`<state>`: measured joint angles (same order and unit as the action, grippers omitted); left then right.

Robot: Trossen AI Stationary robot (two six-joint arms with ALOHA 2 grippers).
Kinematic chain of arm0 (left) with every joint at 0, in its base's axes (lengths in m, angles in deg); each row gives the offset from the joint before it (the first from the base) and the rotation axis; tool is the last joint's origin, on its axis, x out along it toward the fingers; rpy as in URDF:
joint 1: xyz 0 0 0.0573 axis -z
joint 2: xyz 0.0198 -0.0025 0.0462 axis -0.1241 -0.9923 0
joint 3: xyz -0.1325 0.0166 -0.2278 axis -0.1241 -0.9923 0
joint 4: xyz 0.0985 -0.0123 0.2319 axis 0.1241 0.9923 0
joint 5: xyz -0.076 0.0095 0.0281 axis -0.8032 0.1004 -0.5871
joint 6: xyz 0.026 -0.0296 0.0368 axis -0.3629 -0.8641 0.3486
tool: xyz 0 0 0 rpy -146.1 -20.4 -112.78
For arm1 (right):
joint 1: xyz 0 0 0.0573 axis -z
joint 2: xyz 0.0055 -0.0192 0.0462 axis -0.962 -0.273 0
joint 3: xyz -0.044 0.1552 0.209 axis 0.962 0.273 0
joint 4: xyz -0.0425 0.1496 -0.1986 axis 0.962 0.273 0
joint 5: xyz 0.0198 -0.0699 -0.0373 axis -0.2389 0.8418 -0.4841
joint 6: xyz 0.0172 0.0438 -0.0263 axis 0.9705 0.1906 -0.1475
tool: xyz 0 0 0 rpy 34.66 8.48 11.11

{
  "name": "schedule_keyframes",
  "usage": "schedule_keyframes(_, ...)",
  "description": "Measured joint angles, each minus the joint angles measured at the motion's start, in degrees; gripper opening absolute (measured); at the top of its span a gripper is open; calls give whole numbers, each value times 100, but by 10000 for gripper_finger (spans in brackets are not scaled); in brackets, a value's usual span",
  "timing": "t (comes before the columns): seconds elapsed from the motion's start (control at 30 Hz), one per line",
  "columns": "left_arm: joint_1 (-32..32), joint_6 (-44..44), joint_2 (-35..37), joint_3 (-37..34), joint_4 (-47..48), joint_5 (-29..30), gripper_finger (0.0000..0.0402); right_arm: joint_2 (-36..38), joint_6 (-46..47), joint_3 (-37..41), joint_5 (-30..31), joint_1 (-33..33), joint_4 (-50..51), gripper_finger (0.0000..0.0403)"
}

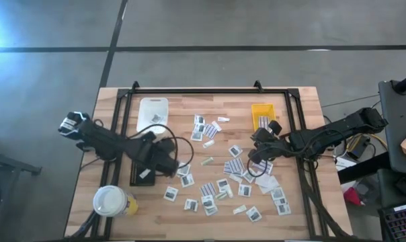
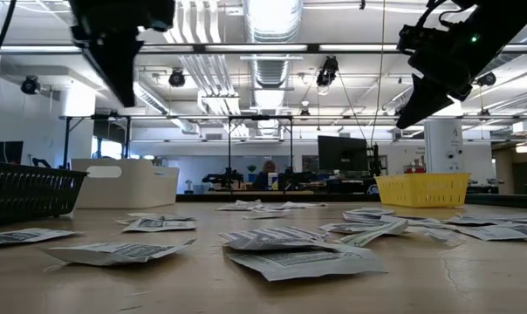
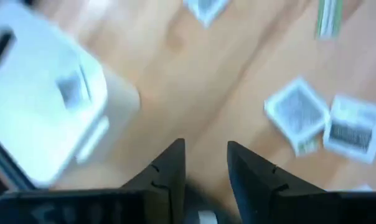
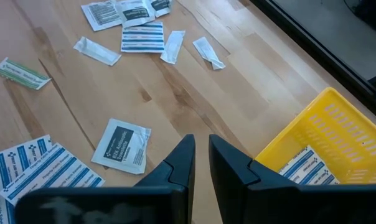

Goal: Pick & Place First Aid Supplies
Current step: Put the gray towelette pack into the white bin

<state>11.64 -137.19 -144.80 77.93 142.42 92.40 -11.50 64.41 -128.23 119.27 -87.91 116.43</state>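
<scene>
Many small white packets [image 1: 238, 171] and striped strips lie flat and scattered on the wooden table. My left gripper [image 3: 206, 146] hangs open and empty above the table's left-middle [image 1: 169, 161], beside a white tray [image 3: 45, 93] that holds a packet [image 3: 70, 90]. Two packets [image 3: 297, 112] lie on the wood beyond its fingers. My right gripper [image 4: 202, 140] hovers at the right [image 1: 257, 139], next to the yellow tray [image 4: 328, 134], which holds striped strips [image 4: 306, 168]. Only a narrow slit shows between its fingers, with nothing in it. A packet [image 4: 121, 145] lies just past them.
A large white-topped yellow cup [image 1: 110, 200] stands at the near left corner. A black tray [image 1: 144, 173] lies under my left arm. The white tray [image 1: 152, 111] and yellow tray [image 1: 262, 115] sit toward the far edge. A black frame rail [image 1: 210, 93] runs along the table's far side.
</scene>
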Motion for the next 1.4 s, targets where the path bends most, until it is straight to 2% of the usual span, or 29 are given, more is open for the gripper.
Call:
schedule_keyframes(0.3,-1103,2648,-2,18,-1521,-113,112,0,4,35,-1,2,0,43)
schedule_keyframes(0.43,-1777,3645,-2,17,-2123,-726,112,0,6,40,-2,2,0,43)
schedule_keyframes(0.67,-2842,4792,-5,-15,-3074,-1688,113,0,2,40,0,2,0,43)
schedule_keyframes(0.87,-3439,5340,-156,-26,-3735,-1909,113,0,6,76,2,2,-7,43)
schedule_keyframes(1.13,-3919,5518,-644,-29,-4308,-1989,113,0,22,155,2,2,-52,43)
schedule_keyframes(1.27,-4139,5561,-948,105,-4312,-2091,113,0,22,158,4,2,-62,43)
schedule_keyframes(1.4,-4444,5559,-1276,334,-4300,-2488,113,0,22,158,4,2,-72,43)
